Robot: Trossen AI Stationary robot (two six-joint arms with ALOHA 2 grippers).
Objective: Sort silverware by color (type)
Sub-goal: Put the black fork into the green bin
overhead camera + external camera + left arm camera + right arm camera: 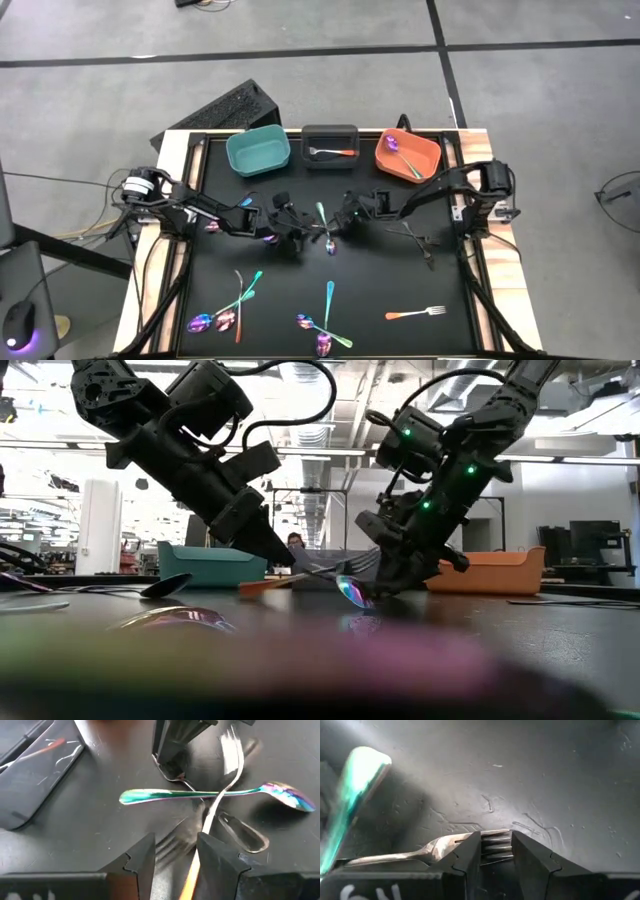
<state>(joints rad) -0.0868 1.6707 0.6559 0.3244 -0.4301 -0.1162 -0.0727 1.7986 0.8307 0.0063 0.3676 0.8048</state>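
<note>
An orange-handled fork [223, 785] spans the gap between my two grippers and crosses over an iridescent purple-teal spoon [170, 795] that lies on the black table [400, 270]. My left gripper [175, 845] is open, and the fork's orange handle [191, 877] runs through its gap beside one finger. My right gripper [496, 842] is partly open around the tines of another, silver fork. In the low view the fork [315, 572] slants up from its orange end toward my right gripper [385, 582]. In the high view my left gripper [292, 225] and right gripper [347, 215] flank the spoon [325, 225]. My right gripper has the silver fork's tine end [496, 844] between its two fingers, with the neck running off behind one finger. The orange-handled fork's tine end is raised off the table and its orange end sits low by my left gripper. Whether my left gripper touches the handle, I cannot tell.
Along the far edge stand a teal bin [258, 152], a dark grey bin [329, 133] with an orange-handled fork in it, and an orange bin [425, 152] with iridescent pieces. Several more forks and spoons lie near the table's near edge [240, 295] [325, 325] [415, 313].
</note>
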